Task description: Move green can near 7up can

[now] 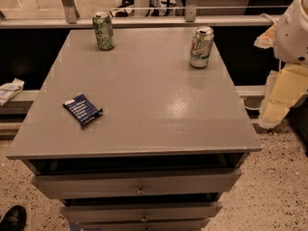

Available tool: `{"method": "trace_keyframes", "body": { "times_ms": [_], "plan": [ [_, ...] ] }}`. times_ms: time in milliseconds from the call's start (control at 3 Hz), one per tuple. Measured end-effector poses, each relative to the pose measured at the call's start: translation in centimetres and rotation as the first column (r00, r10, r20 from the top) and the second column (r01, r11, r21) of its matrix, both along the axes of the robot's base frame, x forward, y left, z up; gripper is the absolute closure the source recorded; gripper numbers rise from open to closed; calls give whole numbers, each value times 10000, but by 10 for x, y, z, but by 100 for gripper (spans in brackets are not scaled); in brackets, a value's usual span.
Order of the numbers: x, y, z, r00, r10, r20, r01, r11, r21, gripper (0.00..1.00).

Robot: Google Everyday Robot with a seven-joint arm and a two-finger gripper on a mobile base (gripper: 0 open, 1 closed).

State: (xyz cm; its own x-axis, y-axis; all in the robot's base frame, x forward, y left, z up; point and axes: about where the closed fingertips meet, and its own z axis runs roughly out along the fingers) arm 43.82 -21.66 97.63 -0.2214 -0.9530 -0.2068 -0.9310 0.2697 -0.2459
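The green can (103, 31), mottled green with a silver top, stands upright at the far left of the grey table top (154, 100). The 7up can (201, 47), pale with green lettering and a red spot, stands upright at the far right of the same top. The two cans are well apart, about a third of the view's width. My gripper (275, 110) hangs off the table's right side, on the white arm (293, 28) at the right edge of the view. It is below and to the right of the 7up can and touches nothing.
A dark blue packet (83, 109) lies flat on the left part of the table. Drawers (139, 184) stick out slightly below the front edge. A rail (144, 20) runs behind the table. A black shoe (12, 219) is on the floor at bottom left.
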Motion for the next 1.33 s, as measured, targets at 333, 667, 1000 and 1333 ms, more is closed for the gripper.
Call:
{"method": "trace_keyframes", "body": {
  "times_ms": [333, 667, 1000, 1333],
  "plan": [
    [0, 0, 1, 10000, 0, 29, 0, 10000, 5, 0],
    [10, 8, 2, 9997, 53, 249, -62, 9992, 389, 0],
    [30, 36, -4, 9989, 240, 399, -285, 9928, 1163, 0],
    [73, 92, -15, 9958, 378, 839, -565, 9706, 2341, 0]
  ]
}}
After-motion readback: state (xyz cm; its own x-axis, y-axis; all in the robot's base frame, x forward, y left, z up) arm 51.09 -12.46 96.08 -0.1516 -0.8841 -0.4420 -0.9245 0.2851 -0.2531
